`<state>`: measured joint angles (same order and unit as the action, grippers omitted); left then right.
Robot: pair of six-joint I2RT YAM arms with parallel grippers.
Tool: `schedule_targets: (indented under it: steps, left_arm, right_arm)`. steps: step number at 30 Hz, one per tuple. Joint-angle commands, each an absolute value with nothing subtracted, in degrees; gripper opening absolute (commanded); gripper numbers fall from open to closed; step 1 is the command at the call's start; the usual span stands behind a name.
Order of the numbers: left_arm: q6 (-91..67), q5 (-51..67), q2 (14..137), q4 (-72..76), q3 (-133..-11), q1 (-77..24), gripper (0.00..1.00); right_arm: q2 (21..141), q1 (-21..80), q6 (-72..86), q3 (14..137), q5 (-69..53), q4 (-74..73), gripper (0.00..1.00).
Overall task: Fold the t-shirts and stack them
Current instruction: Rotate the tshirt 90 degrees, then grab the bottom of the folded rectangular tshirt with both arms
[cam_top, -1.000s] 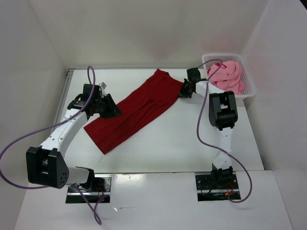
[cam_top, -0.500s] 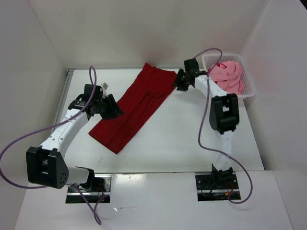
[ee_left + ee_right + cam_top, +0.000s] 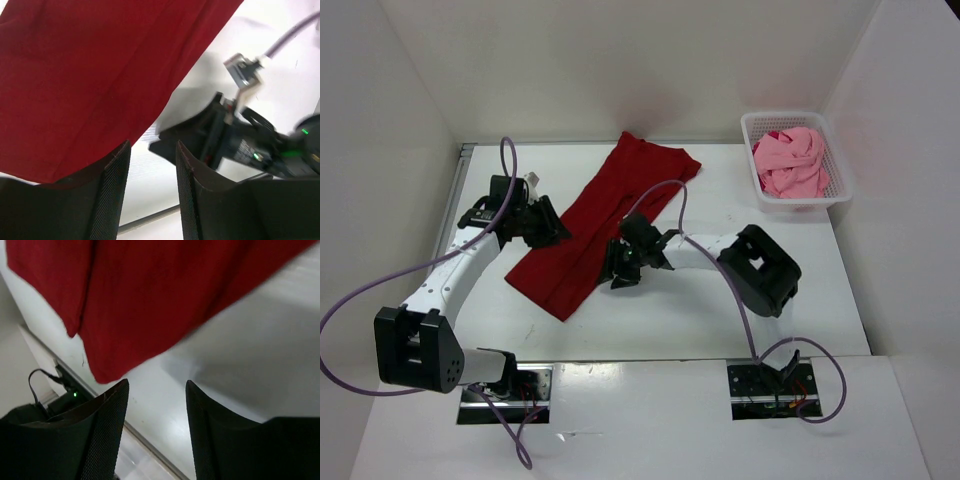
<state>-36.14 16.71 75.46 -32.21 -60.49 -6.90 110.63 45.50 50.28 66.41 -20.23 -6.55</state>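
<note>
Dark red shirt (image 3: pixel 610 215) lies flat as a long strip, seemingly doubled over, on the table (image 3: pixel 720 310), running diagonally between the two pincers. Left pincer (image 3: pixel 542 222): jaws apart, nothing between them. The strip's edge reaches the tip of one finger (image 3: pixel 116 190) and the cloth spreads ahead of it. Right pincer (image 3: pixel 620 268): jaws wide apart and empty, with the strip's near long edge just ahead of its tips. Pink shirt (image 3: pixel 790 162) sits bunched in the basket (image 3: pixel 840 195), well behind the right pincer.

Handling, our judgement: thin, limp, light cloth that will drape and drag rather than hold shape. We would pinch through all layers at an end corner, one pincer per corner, so the fold stays together.

Against a second ago: the right pincer was clamped on the far corner beside the basket. It has let go and swung to the near edge. The strip's far end still lies near the basket. Left pincer barely moved.
</note>
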Motion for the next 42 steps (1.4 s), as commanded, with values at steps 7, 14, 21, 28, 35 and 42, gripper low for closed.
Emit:
schedule_targets:
  steps: [7, 14, 21, 28, 35, 42]
  left_arm:
    - [-34.89, 17.23, 73.65, -32.17, -58.10, -6.59, 0.49]
    - [-34.89, 16.70, 74.96, -32.17, -56.87, -8.70, 0.49]
    - [-35.59, 16.70, 78.48, -31.64, -55.55, -14.84, 0.52]
    - [-37.35, 18.62, 81.73, -34.37, -48.61, -22.49, 0.54]
    - [-38.58, 20.56, 86.83, -34.37, -46.49, -25.05, 0.54]
    - [-38.58, 21.97, 89.91, -31.30, -45.44, -25.05, 0.53]
  right_arm:
    - [120.85, 45.70, 55.72, 74.27, -16.45, -3.25, 0.14]
    - [107.25, 37.64, 51.26, 59.78, -12.75, -7.01, 0.00]
    - [87.47, 29.18, 46.05, 45.28, -11.87, -15.46, 0.11]
    - [77.54, 29.18, 52.20, 37.19, -11.87, -17.49, 0.54]
    - [70.58, 31.89, 56.60, 28.83, -15.64, -16.00, 0.48]
    - [72.25, 35.68, 61.25, 25.41, -16.88, -11.43, 0.41]
